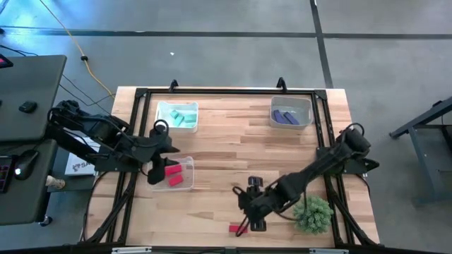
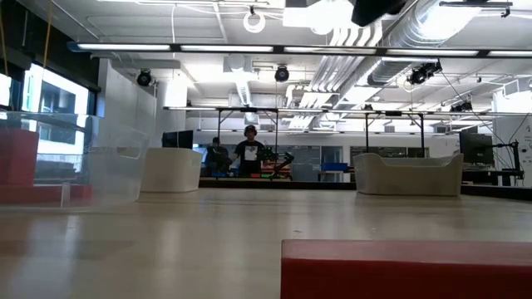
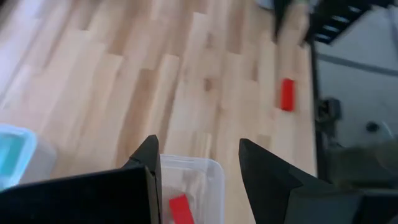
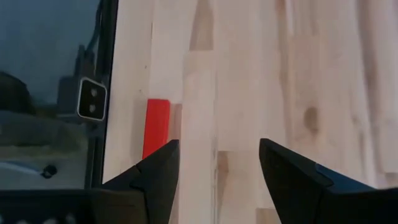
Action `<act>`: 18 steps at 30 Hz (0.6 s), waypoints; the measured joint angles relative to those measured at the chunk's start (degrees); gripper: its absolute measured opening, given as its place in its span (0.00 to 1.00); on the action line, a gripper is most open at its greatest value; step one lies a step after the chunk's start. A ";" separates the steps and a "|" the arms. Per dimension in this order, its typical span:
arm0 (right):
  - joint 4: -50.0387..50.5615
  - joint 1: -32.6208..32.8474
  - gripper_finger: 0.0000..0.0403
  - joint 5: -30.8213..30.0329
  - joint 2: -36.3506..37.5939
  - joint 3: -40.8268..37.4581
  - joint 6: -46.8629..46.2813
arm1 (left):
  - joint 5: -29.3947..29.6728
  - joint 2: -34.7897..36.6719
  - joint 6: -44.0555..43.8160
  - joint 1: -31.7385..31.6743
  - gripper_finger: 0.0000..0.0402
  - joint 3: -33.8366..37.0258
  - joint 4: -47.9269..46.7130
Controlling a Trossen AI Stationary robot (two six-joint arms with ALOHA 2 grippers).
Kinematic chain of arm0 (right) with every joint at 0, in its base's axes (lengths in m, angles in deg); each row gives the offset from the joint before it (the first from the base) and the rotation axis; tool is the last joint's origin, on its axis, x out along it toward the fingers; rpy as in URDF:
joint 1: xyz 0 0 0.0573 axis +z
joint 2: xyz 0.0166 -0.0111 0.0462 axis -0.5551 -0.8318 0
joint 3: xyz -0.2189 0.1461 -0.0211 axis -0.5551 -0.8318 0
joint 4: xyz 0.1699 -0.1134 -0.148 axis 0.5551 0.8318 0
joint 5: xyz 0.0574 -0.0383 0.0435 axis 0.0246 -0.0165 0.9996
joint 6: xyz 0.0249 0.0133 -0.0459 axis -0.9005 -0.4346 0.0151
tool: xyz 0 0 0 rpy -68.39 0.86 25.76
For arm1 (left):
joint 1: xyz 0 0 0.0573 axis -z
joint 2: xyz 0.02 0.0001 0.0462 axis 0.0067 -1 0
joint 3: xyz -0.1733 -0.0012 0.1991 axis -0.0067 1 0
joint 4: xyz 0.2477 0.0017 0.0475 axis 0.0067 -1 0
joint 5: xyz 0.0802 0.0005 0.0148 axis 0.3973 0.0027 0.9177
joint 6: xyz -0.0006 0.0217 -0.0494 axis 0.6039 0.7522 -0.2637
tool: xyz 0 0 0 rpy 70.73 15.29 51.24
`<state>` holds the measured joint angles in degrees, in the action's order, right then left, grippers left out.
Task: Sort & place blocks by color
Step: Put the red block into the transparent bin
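Right wrist view: right tool (image 4: 217, 180) part open, empty, near red block (image 4: 156, 127).

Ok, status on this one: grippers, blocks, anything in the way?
Right gripper open, empty, beside last loose red block. Left gripper open over red tray. Plant close by right arm, not blocking.

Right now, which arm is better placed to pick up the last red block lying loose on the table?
Right. Its open end effector hovers just beside the loose red block at the table's front edge, while the left end effector is over the red tray, far off.
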<state>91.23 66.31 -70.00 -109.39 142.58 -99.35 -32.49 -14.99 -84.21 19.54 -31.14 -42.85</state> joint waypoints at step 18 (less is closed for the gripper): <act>-8.85 4.19 0.52 3.64 -11.47 0.00 -0.91 | 11.82 -3.85 -8.99 -1.27 0.31 -0.07 -4.14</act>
<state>82.39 70.50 -66.36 -120.86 142.58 -100.26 -20.67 -18.84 -93.20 18.27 -31.21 -47.00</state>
